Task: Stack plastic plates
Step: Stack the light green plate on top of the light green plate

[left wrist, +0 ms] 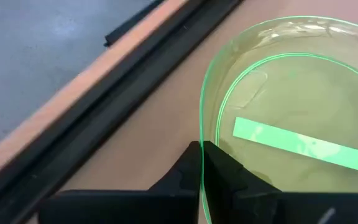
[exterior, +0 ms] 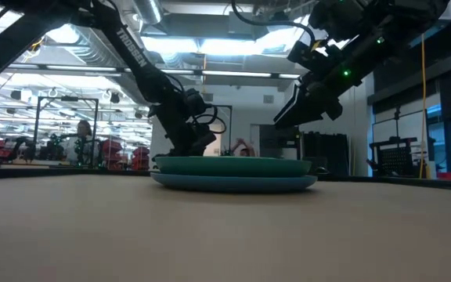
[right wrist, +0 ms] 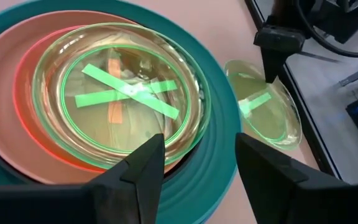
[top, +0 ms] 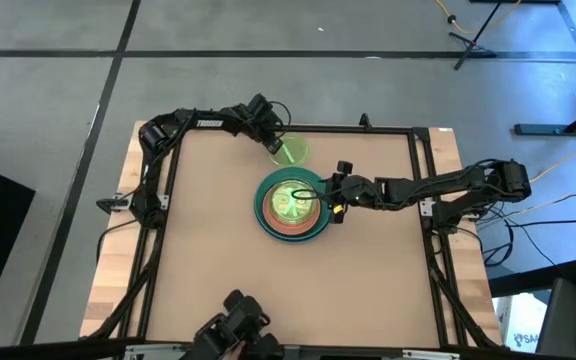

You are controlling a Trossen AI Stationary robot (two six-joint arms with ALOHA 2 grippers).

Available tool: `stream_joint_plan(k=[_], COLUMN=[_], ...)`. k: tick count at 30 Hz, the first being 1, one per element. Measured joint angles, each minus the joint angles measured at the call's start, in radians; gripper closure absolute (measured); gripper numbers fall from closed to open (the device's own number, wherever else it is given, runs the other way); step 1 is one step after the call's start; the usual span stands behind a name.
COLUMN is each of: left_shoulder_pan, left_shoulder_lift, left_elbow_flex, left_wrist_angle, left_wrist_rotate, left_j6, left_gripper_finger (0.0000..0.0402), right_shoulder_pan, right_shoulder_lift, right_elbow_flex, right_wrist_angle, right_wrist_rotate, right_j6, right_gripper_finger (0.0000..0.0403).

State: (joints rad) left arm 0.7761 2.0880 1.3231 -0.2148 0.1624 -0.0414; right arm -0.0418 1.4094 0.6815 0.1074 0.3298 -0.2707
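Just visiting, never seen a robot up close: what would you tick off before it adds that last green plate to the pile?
1. Left gripper shut on the loose green plate rim: ok.
2. Loose green plate clear of the stack, beside it toward the table's far edge: ok.
3. Stack nested in order, teal plate, peach plate, pink-red plate, green plate on top: ok.
4. Right gripper open and holding nothing: ok.
5. Right gripper out of the way: not ok, it sits at the stack's edge.
6. Plate lifted off the table: cannot tell.
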Motion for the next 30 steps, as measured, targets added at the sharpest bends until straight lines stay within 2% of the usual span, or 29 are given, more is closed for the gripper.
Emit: stream_joint_plan(k=[5,16,24,30], left_shoulder_pan=[0.002,-0.021,-0.145,-0.291], left_shoulder_lift=[-0.041,-0.272,-0.365,-0.365], left_elbow_flex=[-0.003,-0.002,0.0,-0.056], left_wrist_angle=[0.01,-0.05,-0.114,-0.107], left_wrist_rotate=[-0.046,-0.027,0.039,0.0], left_j6=[0.023,0.079,0.125,0.157], left_gripper_finger=[0.04,0.0401,0.0401,0.0401], right_shoulder_pan=[0.0,0.002,0.002,0.002], right_shoulder_lift=[0.0,-0.015,-0.173,-0.265], right_elbow_flex=[0.0,-0.001,-0.001,-0.001], right_wrist_angle=[-0.003,-0.054,-0.252,-0.403], right_wrist_rotate=[0.001,0.107,0.164,0.177], right_j6=[0.001,-0.003,0.057,0.132], right_gripper_finger=[0.0213,0.0213,0.0213,0.0213])
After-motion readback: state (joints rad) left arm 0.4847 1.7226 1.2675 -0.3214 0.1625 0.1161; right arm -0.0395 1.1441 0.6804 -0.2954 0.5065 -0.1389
